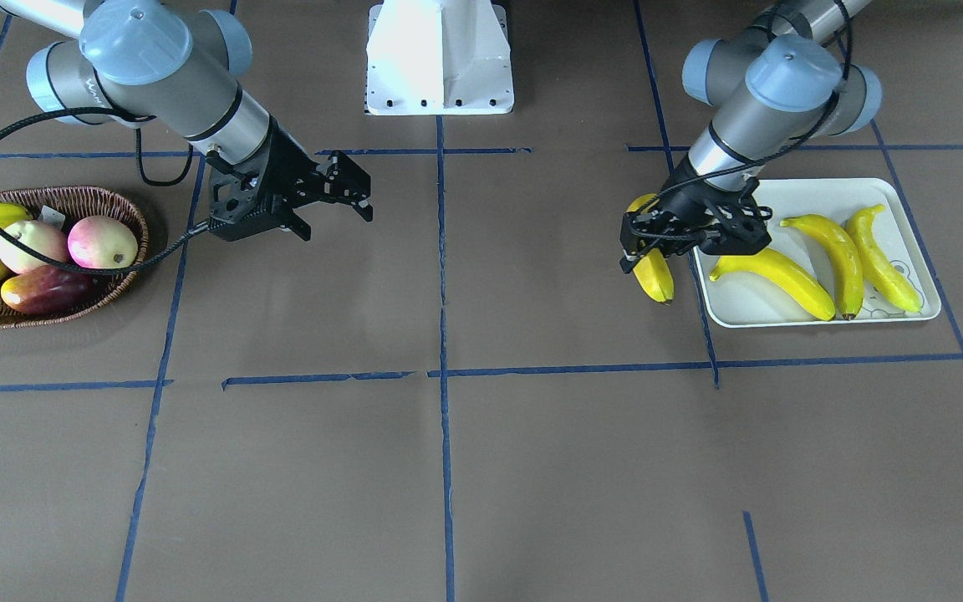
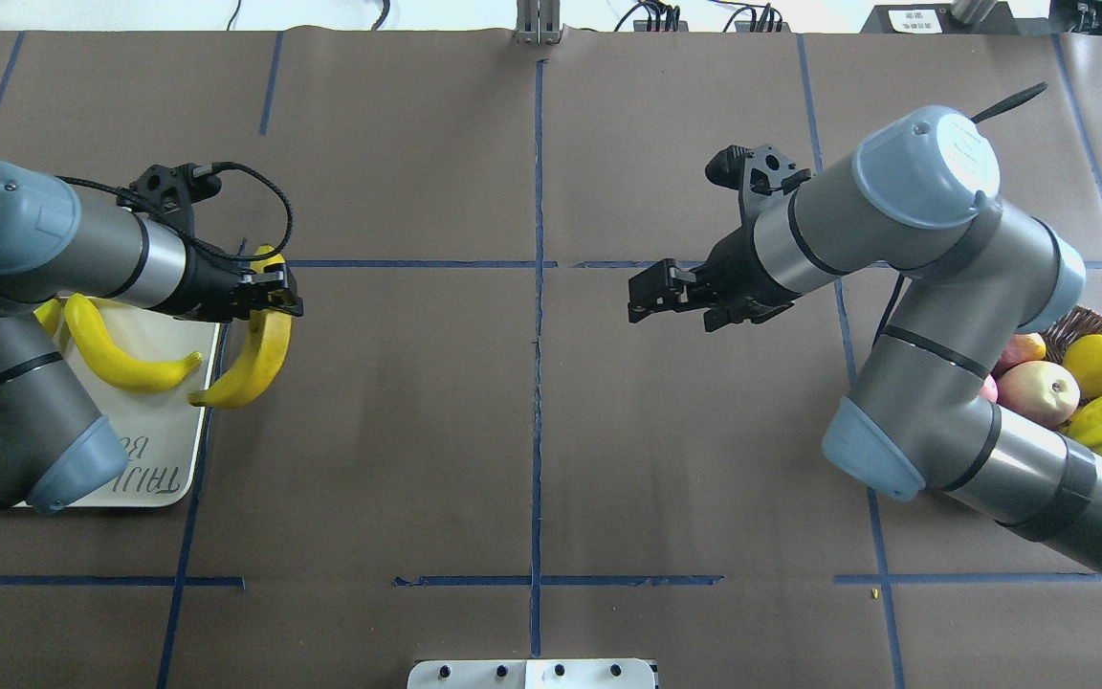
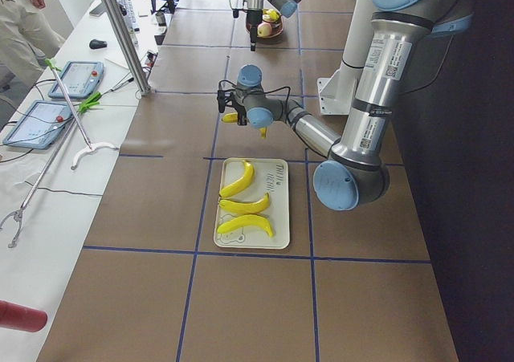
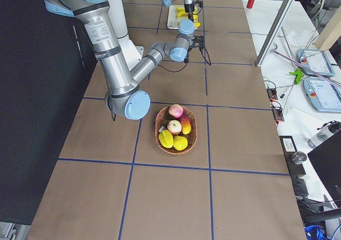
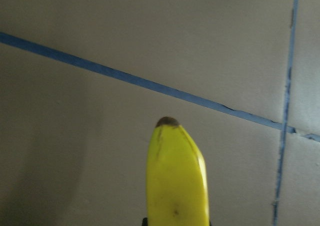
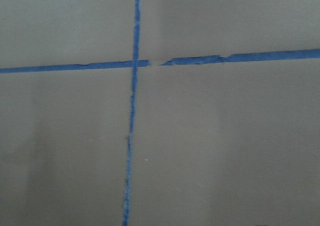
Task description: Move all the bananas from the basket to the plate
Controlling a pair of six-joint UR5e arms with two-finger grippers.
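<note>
Last transfer in hand, by my read. Three bananas (image 1: 782,280) lie on the plate (image 1: 741,303), and the fourth banana (image 1: 657,280) is in the left gripper (image 1: 655,244). It hangs over the table (image 1: 448,468) just beside the plate's edge on the centre side, not over the plate yet. The left wrist view shows its dark tip over bare table and tape lines, no plate under it.

I see only rounder fruit (image 1: 101,241) in the basket (image 1: 114,201), red-pink and plump yellow, nothing long and curved. So this looks like the final piece.

Next move as I'd run it: shift the left arm sideways until the banana is over the plate, lower it, then release. Free room is tight. The nearest plate banana lies slantwise across the open end, so I'd line the held one up with it and keep it inside the rim, or it may roll off.

Left jaws are closed around the banana's middle, with both ends sticking out past the grip. The right gripper (image 1: 335,219) hovers mid-table between basket and centre line, jaws spread apart, holding and touching nothing. Its wrist view shows only table.
</note>
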